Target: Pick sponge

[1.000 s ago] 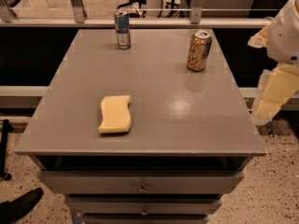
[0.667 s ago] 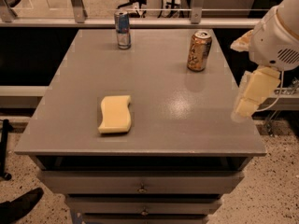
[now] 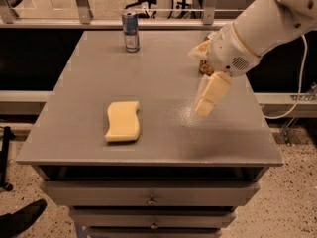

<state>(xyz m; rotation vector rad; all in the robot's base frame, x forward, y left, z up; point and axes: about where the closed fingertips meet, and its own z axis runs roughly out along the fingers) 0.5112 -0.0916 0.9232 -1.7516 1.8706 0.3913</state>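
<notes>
The sponge (image 3: 123, 121) is a pale yellow foam block with wavy sides. It lies flat on the grey table (image 3: 89, 83), front left of the middle. My gripper (image 3: 208, 99) hangs from the white arm (image 3: 257, 29) that reaches in from the upper right. It hovers above the table's right half, well to the right of the sponge and apart from it. It holds nothing.
A blue and silver can (image 3: 131, 31) stands at the back of the table, left of centre. A brown can (image 3: 204, 68) at the back right is mostly hidden behind my arm. Drawers (image 3: 148, 197) sit under the front edge. A railing runs behind the table.
My arm has swung in from the right edge and now reaches over the table, closer to the sponge. The view is unchanged. The sponge and cans have not moved.
</notes>
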